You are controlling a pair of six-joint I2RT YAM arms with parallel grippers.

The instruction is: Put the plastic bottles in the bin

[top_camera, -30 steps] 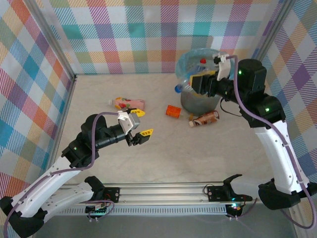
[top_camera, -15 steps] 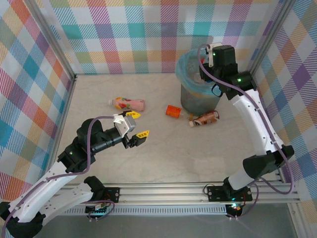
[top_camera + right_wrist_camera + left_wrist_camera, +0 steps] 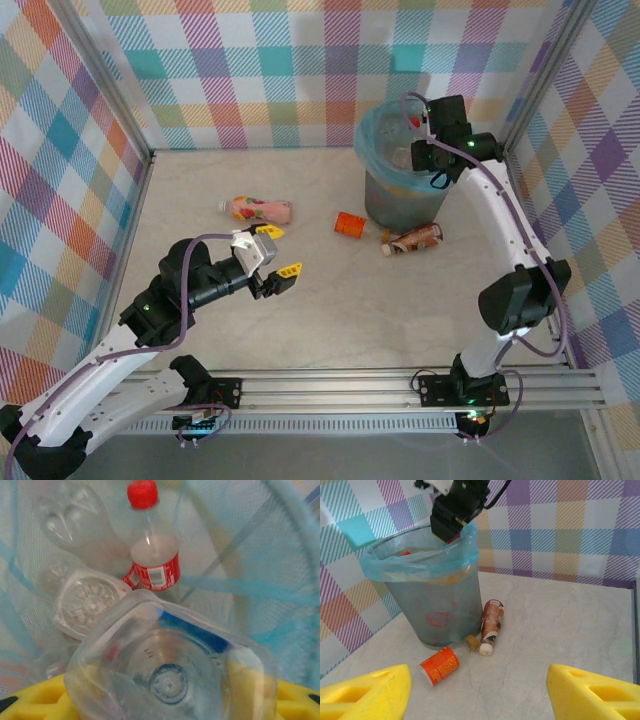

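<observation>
The bin (image 3: 398,195) is a grey wastebasket with a light-blue bag, at the back right. My right gripper (image 3: 424,158) hangs over its mouth, shut on a clear plastic bottle (image 3: 170,675) with a blue label, whose base faces the camera between the yellow fingers (image 3: 35,700). Inside the bin lie a red-capped bottle (image 3: 151,555) and other clear bottles (image 3: 75,515). On the table lie a pink bottle (image 3: 262,209), an orange-labelled bottle (image 3: 350,224) and a brown bottle (image 3: 415,239). My left gripper (image 3: 277,262) is open and holds nothing, in front of the pink bottle.
In the left wrist view the bin (image 3: 430,595) stands ahead with the orange-labelled bottle (image 3: 440,665) and brown bottle (image 3: 491,625) at its foot. Checkered walls close the table on three sides. The orange-labelled bottle lies between the left gripper and the bin.
The right arm turned and came down from high over the bin to its mouth, carrying the clear bottle down. The left arm drew back slightly and stayed open.
</observation>
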